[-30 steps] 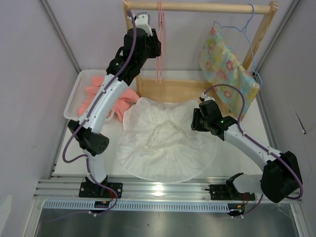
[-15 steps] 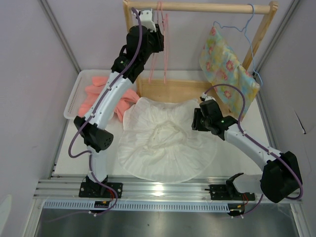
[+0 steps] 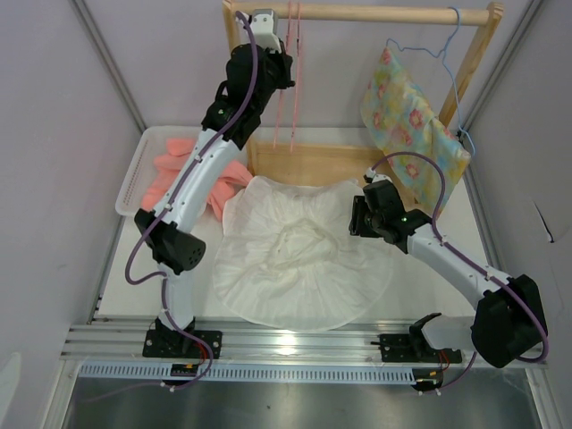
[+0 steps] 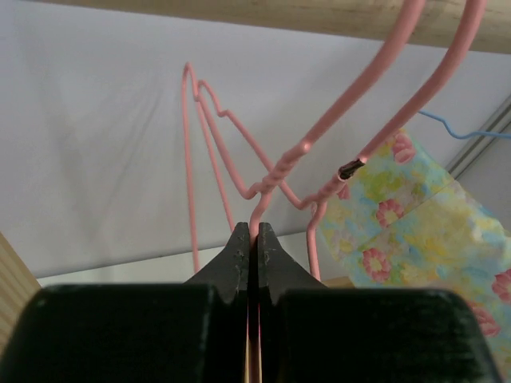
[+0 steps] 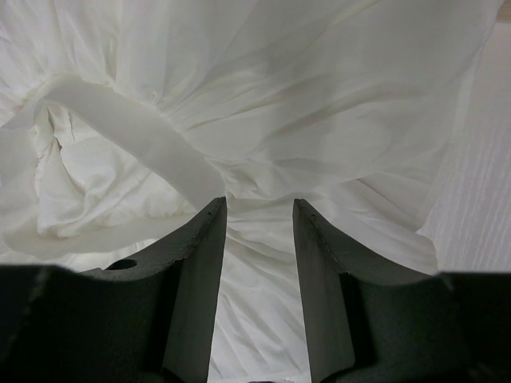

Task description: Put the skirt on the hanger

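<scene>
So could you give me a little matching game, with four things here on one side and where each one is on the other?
1. white skirt
2. pink wire hanger
3. floral cloth
4. salmon-pink clothes

A. in the white tray
B. pinched in the left end effector
C. lying spread out flat
D. hanging at the right end of the wooden rack

Pairs: 1-C, 2-B, 3-D, 4-A

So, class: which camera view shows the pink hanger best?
Left wrist: the hanger fills the frame, its near shoulder pinched in the shut left end effector. Top external shows it only as thin pink lines under the rail. Right wrist shows none of it, only the skirt.
</scene>
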`<state>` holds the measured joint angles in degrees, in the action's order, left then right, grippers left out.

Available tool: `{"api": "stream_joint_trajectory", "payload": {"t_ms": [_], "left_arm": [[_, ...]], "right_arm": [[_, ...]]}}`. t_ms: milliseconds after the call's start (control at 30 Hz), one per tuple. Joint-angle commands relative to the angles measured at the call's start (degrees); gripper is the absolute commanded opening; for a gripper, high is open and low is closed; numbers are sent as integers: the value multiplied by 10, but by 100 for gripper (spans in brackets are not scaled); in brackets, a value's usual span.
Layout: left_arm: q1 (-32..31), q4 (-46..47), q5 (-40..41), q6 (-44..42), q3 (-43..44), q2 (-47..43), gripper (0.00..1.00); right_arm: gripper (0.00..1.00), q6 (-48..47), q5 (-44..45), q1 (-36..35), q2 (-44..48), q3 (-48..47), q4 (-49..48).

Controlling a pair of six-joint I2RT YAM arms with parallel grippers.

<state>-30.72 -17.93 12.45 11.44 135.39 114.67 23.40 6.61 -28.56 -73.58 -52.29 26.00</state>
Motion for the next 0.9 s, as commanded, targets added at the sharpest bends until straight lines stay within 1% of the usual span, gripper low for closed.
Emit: {"api": "stream_joint_trajectory", "payload": {"t_ms": [0, 100, 267, 367, 400, 500, 600, 667, 800, 867], "left_arm": [[3, 50, 5, -28, 16, -6, 0], [7, 74, -15, -46, 20, -17, 0], [21, 69, -38, -54, 22, -38, 0], [22, 79, -54, -62, -2, -61, 0], [22, 84, -55, -63, -29, -69, 0], [25, 80, -68, -67, -50, -95, 0], [30, 82, -98, -68, -79, -128, 0], [32, 60, -119, -68, -81, -139, 0], [36, 5, -119, -71, -83, -157, 0], [36, -3, -120, -71, -99, -169, 0]], "right_arm": [[44, -10, 4, 3, 18, 4, 0], [44, -12, 6, 4, 20, 5, 0], [45, -13, 4, 5, 17, 3, -2], [45, -14, 2, 6, 13, 3, -5], [45, -14, 2, 6, 12, 3, -7], [45, -13, 0, 5, 12, 3, -8], [44, -13, -2, 6, 12, 4, -9], [45, -12, -4, 6, 12, 3, -10], [45, -14, -5, 6, 12, 3, -10], [45, -14, -5, 6, 16, 3, -10]]}}
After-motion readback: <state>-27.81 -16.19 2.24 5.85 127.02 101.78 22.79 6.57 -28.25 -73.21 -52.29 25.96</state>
